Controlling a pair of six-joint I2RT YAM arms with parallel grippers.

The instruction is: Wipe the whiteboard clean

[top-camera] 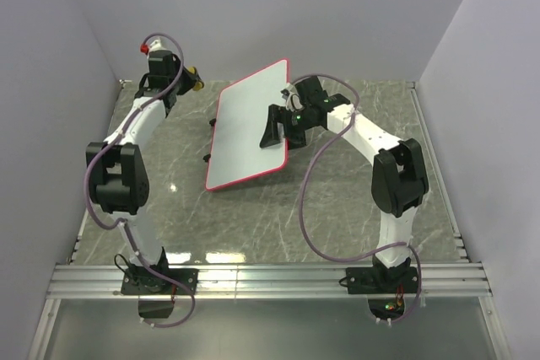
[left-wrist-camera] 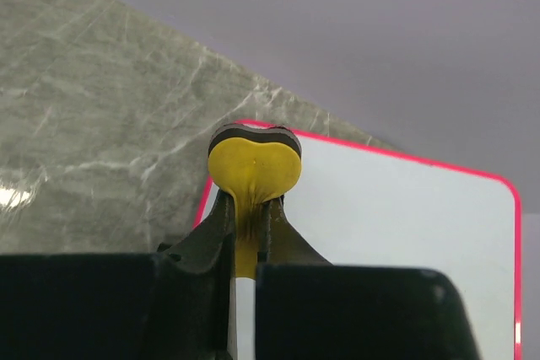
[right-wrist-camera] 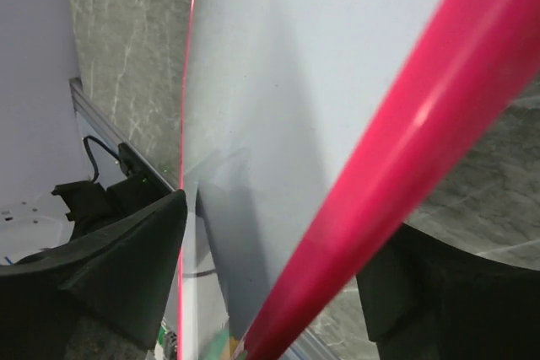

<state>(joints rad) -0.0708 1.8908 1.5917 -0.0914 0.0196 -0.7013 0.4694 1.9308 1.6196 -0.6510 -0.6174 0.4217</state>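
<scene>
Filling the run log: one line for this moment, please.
whiteboard: tilted, no marks visible | left pincer: holds yellow eraser near its corner | right pincer: releases its rim

Counts. Whiteboard [top-camera: 249, 128]: one, toward the far edge. Yellow eraser [left-wrist-camera: 254, 166]: one, near the far left corner. Arms: two, the left arm [top-camera: 118, 176] and the right arm [top-camera: 396, 179], both based at the near edge. Grippers: two, the left gripper [left-wrist-camera: 249, 205] and the right gripper [right-wrist-camera: 278, 280]. Tabletop [top-camera: 337, 208]: one.
</scene>
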